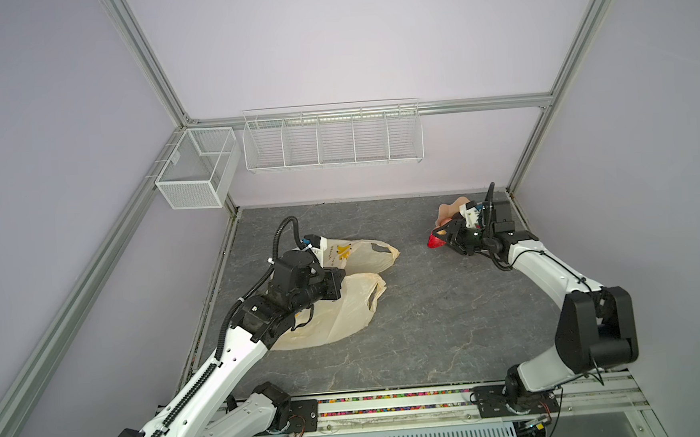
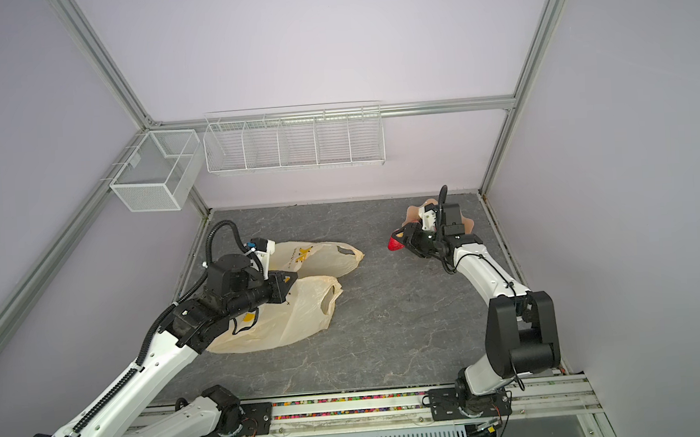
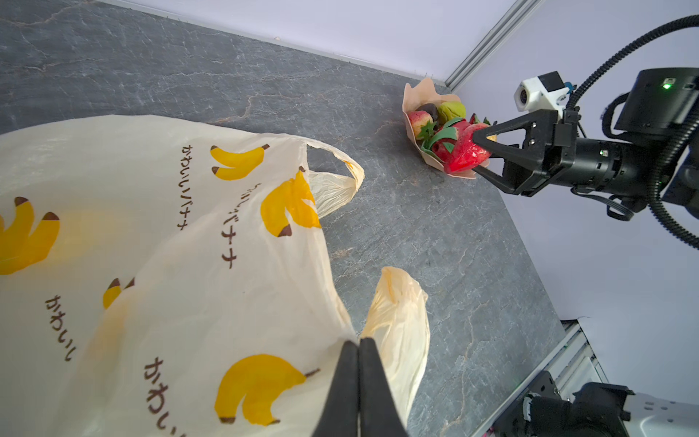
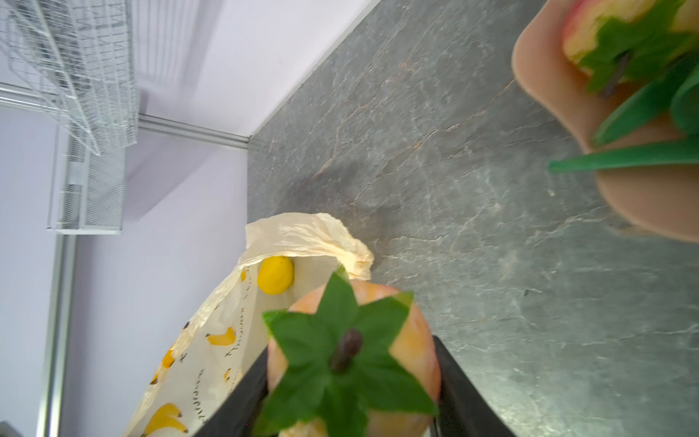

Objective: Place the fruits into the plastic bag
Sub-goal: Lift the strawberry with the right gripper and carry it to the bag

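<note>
Left wrist view shows the left gripper (image 3: 358, 346) pinched together on the rim of the plastic bag (image 3: 189, 265), which lies on the surface (image 3: 416, 246). The right gripper (image 3: 477, 154) clamps a strawberry (image 4: 412, 352) beside the bowl (image 3: 410, 98). One yellow fruit (image 4: 275, 275) seems already bagged, while the other fruits (image 3: 423, 119) wait in the bowl.

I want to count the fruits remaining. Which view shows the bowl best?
The left wrist view: the bowl shows almost whole, fruits inside. In both top views the right arm covers most of it. The right wrist view catches only its edge.
</note>
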{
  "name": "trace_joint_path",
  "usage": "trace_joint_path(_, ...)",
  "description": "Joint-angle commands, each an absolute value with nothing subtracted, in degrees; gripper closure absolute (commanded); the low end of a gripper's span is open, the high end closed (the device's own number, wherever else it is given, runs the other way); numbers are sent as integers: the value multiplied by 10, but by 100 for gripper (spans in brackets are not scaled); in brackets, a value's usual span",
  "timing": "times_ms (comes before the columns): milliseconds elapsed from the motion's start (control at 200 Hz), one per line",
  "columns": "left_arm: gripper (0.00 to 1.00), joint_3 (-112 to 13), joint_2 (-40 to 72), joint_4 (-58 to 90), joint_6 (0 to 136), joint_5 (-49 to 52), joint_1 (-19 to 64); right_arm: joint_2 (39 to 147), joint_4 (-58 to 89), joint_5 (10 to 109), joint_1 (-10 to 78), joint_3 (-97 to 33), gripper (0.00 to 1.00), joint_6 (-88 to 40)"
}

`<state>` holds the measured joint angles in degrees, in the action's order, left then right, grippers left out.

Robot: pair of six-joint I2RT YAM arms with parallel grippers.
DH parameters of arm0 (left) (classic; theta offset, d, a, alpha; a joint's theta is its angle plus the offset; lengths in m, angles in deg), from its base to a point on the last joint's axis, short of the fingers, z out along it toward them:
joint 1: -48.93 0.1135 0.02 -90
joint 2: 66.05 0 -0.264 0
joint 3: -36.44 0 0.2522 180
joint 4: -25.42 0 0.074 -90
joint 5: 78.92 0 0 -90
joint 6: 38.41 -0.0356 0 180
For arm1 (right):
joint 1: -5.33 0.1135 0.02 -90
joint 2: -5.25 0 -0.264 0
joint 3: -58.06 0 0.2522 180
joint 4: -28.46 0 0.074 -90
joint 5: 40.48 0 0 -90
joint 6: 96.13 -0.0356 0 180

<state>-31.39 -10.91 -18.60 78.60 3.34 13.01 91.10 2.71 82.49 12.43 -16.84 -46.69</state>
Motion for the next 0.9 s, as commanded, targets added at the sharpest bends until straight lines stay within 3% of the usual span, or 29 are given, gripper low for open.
trace_joint_path(0,100,-303,-122,-182,771,18,129,873,70,850,142,-124,67,-526)
trace_joint_path(395,100,-291,-139,-182,764,6,129,858,146,845,215,-68,67,-605)
trace_joint_path(895,100,-286,-144,-174,762,-6,129,988,310,832,348,-101,67,-710)
